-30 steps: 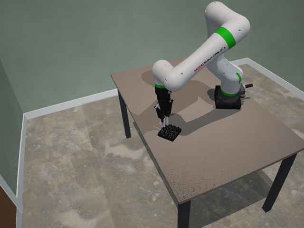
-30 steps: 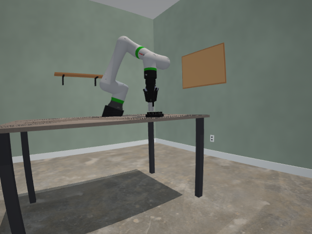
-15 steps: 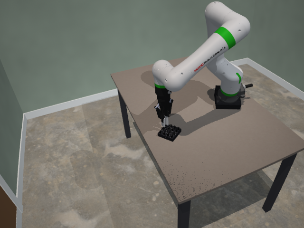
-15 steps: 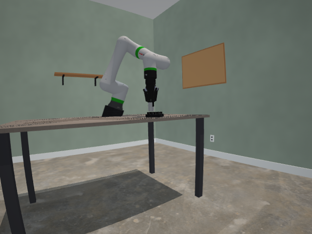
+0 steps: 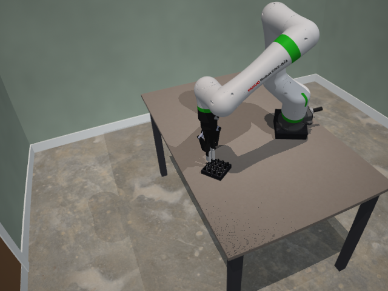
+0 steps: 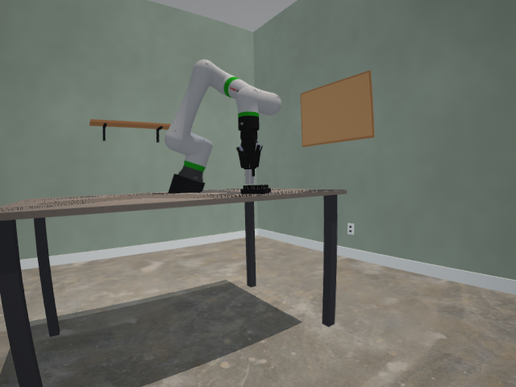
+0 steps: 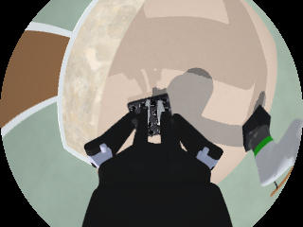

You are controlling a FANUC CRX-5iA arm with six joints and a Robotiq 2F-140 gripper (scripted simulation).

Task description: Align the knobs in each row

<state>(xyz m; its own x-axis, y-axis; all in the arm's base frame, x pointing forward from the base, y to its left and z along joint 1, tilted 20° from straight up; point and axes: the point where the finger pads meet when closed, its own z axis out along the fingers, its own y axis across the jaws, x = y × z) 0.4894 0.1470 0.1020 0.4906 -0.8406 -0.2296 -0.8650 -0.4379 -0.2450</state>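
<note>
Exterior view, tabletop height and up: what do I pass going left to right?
The wall shelf's left bracket, then the arm's black base → the gripper → the framed brown board on the right wall. I left out the knob box, which overlaps the gripper's span.

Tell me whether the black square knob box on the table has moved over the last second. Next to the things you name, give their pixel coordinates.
No: the black square knob box (image 5: 220, 178) (image 6: 255, 191) shows no visible shift against the brown rectangular tabletop's (image 5: 282, 203) near edge in the top view.
</note>
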